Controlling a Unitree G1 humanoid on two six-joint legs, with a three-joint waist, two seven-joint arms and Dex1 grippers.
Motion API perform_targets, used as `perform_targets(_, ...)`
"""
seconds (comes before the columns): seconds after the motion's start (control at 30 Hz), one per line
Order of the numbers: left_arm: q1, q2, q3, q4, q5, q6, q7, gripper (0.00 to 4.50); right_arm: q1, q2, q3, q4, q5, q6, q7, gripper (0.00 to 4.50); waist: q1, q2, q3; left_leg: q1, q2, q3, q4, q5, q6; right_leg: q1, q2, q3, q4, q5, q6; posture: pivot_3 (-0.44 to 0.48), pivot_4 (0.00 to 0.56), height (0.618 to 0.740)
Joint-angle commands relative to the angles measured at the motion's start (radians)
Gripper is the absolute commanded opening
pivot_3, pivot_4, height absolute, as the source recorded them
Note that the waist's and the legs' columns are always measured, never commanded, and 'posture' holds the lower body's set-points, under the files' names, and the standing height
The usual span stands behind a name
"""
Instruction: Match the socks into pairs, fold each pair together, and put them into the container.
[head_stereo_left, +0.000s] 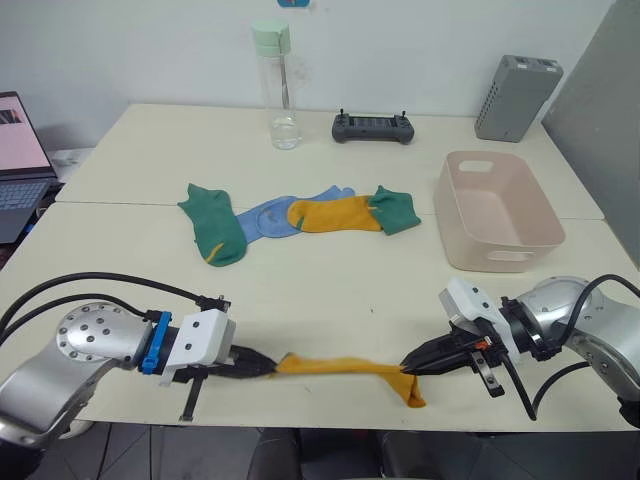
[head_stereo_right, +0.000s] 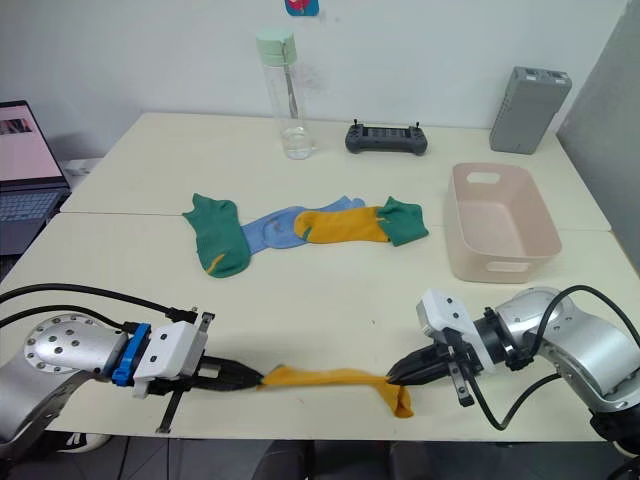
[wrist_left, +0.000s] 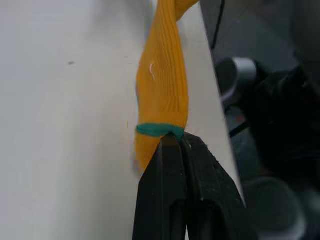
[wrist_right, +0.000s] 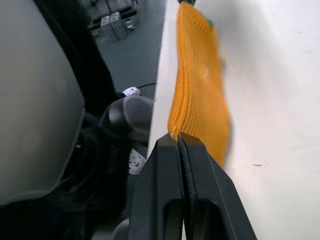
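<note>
Stretching a mustard-yellow sock (head_stereo_left: 335, 367) along the desk's (head_stereo_left: 330, 290) near edge, left hand (head_stereo_left: 262, 367) and right hand (head_stereo_left: 408, 368) each pinch one end.

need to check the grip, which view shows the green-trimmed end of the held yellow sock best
The left wrist view: the mustard-yellow fabric sock's green-trimmed end sits right at the left gripper's shut fingertips. The eye views show the whole sock stretched between both grippers; the right wrist view shows its other end.

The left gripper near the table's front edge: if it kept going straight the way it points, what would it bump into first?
The left gripper points along the yellow sock that it pinches. Past that stretched sock, it would probably meet the right gripper holding the other end.
</note>
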Motion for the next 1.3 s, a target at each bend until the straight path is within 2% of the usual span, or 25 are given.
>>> perform_targets(0.03, -0.011, -0.022, -0.029, -0.023, -0.006, 0.121, 0.045, 0.02, -0.023, -0.006, 0.026, 0.051, -0.029, -0.014, 0.025, 0.00, 0.000, 0.000, 0.000, 0.001, 0.000, 0.000, 0.001, 0.000, 0.000, 0.000, 0.000, 0.000, 0.000, 0.000, 0.000, 0.000, 0.150, 0.740)
perform_targets(0.13, -0.068, -0.106, -0.090, 0.041, 0.022, 0.197, 0.095, 0.02, -0.067, 0.031, 0.094, 0.205, -0.171, -0.119, 0.002, 0.00, -0.001, 0.000, 0.000, 0.002, 0.000, 0.001, 0.003, 0.000, 0.000, -0.002, 0.000, 0.001, 0.000, 0.000, 0.000, 0.000, 0.150, 0.740)
perform_targets(0.27, -0.181, -0.204, -0.196, 0.179, 0.204, 0.144, 0.131, 0.02, -0.147, 0.096, 0.141, 0.379, -0.285, -0.238, 0.013, 0.00, -0.001, -0.001, 0.000, 0.001, 0.000, 0.002, 0.007, 0.000, 0.000, -0.003, 0.000, 0.002, -0.001, 0.001, 0.001, 0.000, 0.150, 0.740)
perform_targets(0.43, -0.356, -0.288, -0.272, 0.321, 0.351, 0.098, 0.124, 0.02, -0.214, 0.157, 0.173, 0.517, -0.387, -0.349, 0.027, 0.00, 0.004, -0.001, 0.000, -0.002, -0.001, 0.002, 0.006, 0.000, 0.000, 0.000, 0.000, 0.002, 0.000, 0.003, 0.005, 0.000, 0.150, 0.740)
perform_targets(0.73, -0.503, -0.352, -0.316, 0.464, 0.465, 0.070, 0.070, 0.02, -0.256, 0.217, 0.168, 0.596, -0.457, -0.406, 0.023, 0.00, 0.003, -0.001, 0.000, -0.003, -0.001, -0.001, 0.002, 0.000, 0.000, -0.001, 0.003, 0.001, 0.000, 0.005, 0.006, 0.000, 0.150, 0.740)
perform_targets(0.93, -0.517, -0.368, -0.306, 0.463, 0.478, 0.082, 0.056, 0.02, -0.250, 0.245, 0.130, 0.605, -0.471, -0.423, -0.023, 0.00, 0.002, -0.001, 0.000, -0.002, -0.001, -0.001, 0.004, 0.000, 0.000, 0.001, 0.003, 0.001, 0.001, 0.005, 0.008, 0.000, 0.150, 0.740)
perform_targets(1.03, -0.531, -0.380, -0.284, 0.474, 0.475, 0.081, 0.071, 0.00, -0.244, 0.249, 0.098, 0.598, -0.462, -0.418, -0.047, 0.68, 0.002, -0.001, 0.000, -0.002, -0.001, -0.002, 0.004, 0.000, 0.000, 0.001, 0.003, 0.001, 0.001, 0.005, 0.008, 0.000, 0.150, 0.740)
perform_targets(1.07, -0.535, -0.381, -0.274, 0.476, 0.474, 0.081, 0.075, 0.40, -0.242, 0.247, 0.081, 0.592, -0.457, -0.417, -0.056, 1.02, 0.003, -0.001, 0.000, -0.002, -0.001, -0.002, 0.005, 0.000, 0.000, 0.002, 0.003, 0.001, 0.001, 0.006, 0.008, 0.000, 0.150, 0.740)
perform_targets(1.13, -0.533, -0.373, -0.258, 0.468, 0.472, 0.084, 0.075, 0.87, -0.237, 0.249, 0.048, 0.572, -0.446, -0.406, -0.081, 1.71, 0.003, -0.001, 0.000, -0.002, -0.001, -0.003, 0.005, 0.000, 0.000, 0.002, 0.003, 0.000, 0.001, 0.006, 0.008, 0.000, 0.150, 0.740)
perform_targets(1.23, -0.504, -0.375, -0.194, 0.428, 0.451, 0.111, 0.120, 1.87, -0.217, 0.251, -0.002, 0.499, -0.420, -0.368, -0.123, 2.80, 0.002, -0.001, 0.000, -0.003, -0.001, -0.003, 0.005, 0.000, 0.000, 0.002, 0.003, 0.000, 0.001, 0.006, 0.008, 0.000, 0.150, 0.740)
perform_targets(1.3, -0.455, -0.380, -0.121, 0.372, 0.420, 0.091, 0.154, 2.51, -0.190, 0.263, -0.053, 0.393, -0.361, -0.310, -0.157, 2.81, 0.003, -0.001, 0.000, -0.003, -0.001, -0.003, 0.004, 0.000, 0.000, 0.002, 0.003, 0.000, 0.001, 0.006, 0.008, 0.000, 0.150, 0.740)
